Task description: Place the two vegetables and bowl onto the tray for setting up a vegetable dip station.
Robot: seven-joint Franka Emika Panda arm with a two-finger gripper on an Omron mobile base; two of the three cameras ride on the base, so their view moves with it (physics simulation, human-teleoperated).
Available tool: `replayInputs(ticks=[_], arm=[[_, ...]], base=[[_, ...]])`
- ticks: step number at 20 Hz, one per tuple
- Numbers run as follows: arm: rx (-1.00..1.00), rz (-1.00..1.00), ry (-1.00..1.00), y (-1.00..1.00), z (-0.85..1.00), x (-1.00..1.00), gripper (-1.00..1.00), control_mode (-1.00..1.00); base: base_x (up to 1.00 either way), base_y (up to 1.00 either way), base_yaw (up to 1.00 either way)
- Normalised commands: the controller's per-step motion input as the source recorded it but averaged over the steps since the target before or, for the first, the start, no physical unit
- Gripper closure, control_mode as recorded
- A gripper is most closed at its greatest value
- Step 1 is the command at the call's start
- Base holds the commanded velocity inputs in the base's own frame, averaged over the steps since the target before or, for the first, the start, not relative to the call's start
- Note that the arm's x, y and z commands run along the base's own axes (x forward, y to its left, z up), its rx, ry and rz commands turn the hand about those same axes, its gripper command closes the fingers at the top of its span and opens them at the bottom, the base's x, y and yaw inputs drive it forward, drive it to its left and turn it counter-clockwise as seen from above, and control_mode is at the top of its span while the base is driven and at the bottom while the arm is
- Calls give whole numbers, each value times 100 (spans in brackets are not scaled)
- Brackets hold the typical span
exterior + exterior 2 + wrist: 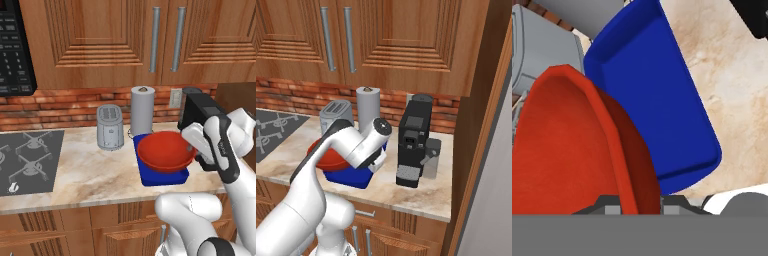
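Your pincer (641, 206) grips the glossy red round bowl (165, 151) by its three-o'clock rim, carrying it above the blue rectangular tray (652, 90), clear of its sides.

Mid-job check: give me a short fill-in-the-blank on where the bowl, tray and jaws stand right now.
1. The jaws are shut on the rim of the red ____.
2. The bowl hangs over the ____ tray.
3. Behind the tray stands a grey roll, with a ____ beside it.
4. The black ____ machine stands on the counter.

Missing words: bowl; blue; toaster; coffee
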Motion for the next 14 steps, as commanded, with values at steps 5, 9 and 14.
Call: replayInputs(ticks=[5, 9, 14], arm=[[0, -16, 1, 10, 0, 28, 100, -100], [0, -19, 4, 20, 0, 35, 100, -100], [0, -14, 10, 9, -2, 35, 100, -100]], base=[[0, 0, 0], [0, 0, 0], [0, 0, 0]])
